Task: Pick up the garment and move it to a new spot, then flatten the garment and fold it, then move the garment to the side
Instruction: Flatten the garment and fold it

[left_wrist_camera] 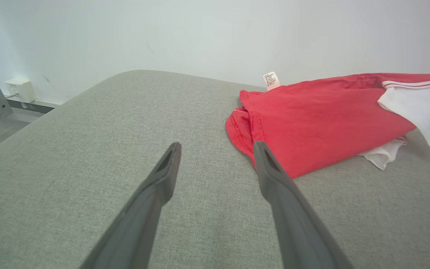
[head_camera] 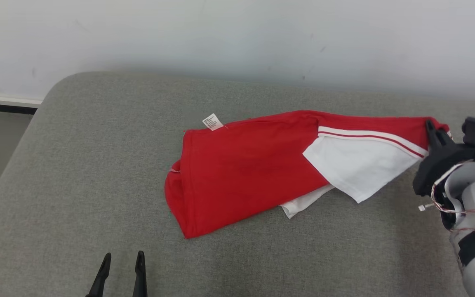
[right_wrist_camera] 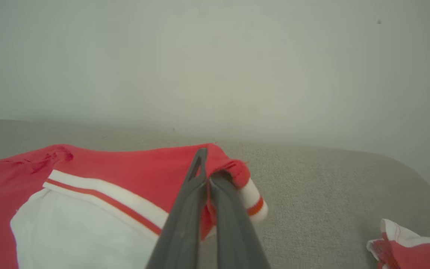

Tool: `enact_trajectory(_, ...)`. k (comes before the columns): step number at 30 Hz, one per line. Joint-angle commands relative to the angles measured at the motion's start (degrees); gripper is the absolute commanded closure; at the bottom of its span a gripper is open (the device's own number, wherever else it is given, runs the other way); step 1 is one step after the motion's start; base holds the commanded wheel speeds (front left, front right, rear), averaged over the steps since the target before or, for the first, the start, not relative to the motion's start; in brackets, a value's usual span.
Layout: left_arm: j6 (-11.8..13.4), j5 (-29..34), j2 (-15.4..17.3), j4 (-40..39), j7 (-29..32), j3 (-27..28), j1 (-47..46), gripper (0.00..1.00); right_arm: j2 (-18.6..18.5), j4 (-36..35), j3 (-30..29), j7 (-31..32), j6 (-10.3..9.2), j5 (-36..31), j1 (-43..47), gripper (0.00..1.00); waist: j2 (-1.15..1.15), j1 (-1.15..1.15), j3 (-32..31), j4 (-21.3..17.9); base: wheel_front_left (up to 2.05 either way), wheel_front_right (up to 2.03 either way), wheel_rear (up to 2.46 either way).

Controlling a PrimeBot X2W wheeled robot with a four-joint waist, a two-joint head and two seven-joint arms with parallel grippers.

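Wide apart and holding nothing, the left pincer (head_camera: 123, 255) hovers over the grey cushion's (head_camera: 76, 165) front edge, short of the garment (head_camera: 245, 165). That red-and-white garment lies bunched on the cushion's middle and stretches toward its right side, where the right pincer (head_camera: 430, 123) is clamped tight on a red hem by a striped cuff. The step in hand looks like the lift-and-move. Raise that hem slowly and carry it across the cushion so the bulk trails without snagging. Layers underneath are hidden, so front and back are unclear. A red-and-white scrap (right_wrist_camera: 405, 243) near the cushion's right end is cut off; whether it belongs to the garment I cannot tell.
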Motion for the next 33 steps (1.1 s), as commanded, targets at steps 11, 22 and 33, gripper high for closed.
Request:
enact_trajectory(11,-0.7,1.2,0.0,0.5,-0.2,1.1,-0.6,0.00,1.8,-14.1,-12.4,3.1,-0.17,-1.4,15.4,1.00,-0.01,0.00,-0.3,-1.3,0.00,0.00,0.00)
enact_trajectory(22,-1.0,1.3,0.0,0.4,-0.2,0.9,-0.8,0.00,11.9,-43.9,-27.1,15.7,-0.17,-5.2,33.8,1.00,-0.01,0.00,-0.1,-0.5,0.00,0.00,0.00)
enact_trajectory(33,-1.3,1.2,-0.1,0.3,-0.2,0.8,-0.4,0.00,13.5,-54.3,-30.4,21.0,-0.16,-0.4,41.8,1.00,-0.01,0.00,0.1,0.8,0.00,0.00,0.00)
